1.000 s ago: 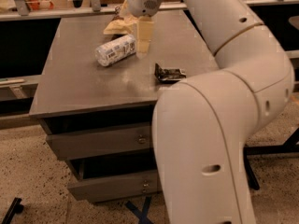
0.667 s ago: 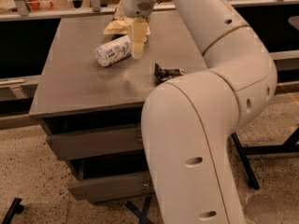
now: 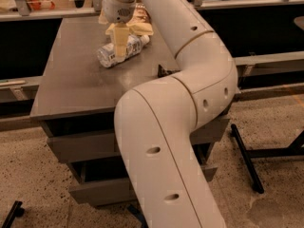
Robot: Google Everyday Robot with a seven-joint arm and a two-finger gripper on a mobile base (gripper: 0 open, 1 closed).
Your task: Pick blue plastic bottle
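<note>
- Table [image 3: 71, 80]: one grey table with drawers below. The bottle and snack bag sit toward its far side.
- Blue plastic bottle [image 3: 108, 57]: one only. It lies on its side on the far middle of the table, with the label end toward the left-front and the other end pointing back-right.
- Handling, my guess: it looks light, thin-walled and a bit squashy. The round, smooth body could roll or slip sideways if pinched off-centre. It isn't fragile, but a hard squeeze would dent it.
- Best hold, my guess: across the middle of the body over the label, square to its length. The ends taper, so avoid them.
- Gripper [image 3: 118, 44]: one, pointing down at a tilt from the wrist. It sits right at the bottle's middle and covers part of the label. I cannot tell whether it is wide, narrow or already holding the bottle.
- Snack bag [image 3: 141, 28]: one, yellowish. It is just behind the bottle and partly hidden by the wrist.
- Dark wrapper [image 3: 163, 71]: one, small. It is right of the bottle near the table edge and half hidden behind the arm [image 3: 190, 94].
</note>
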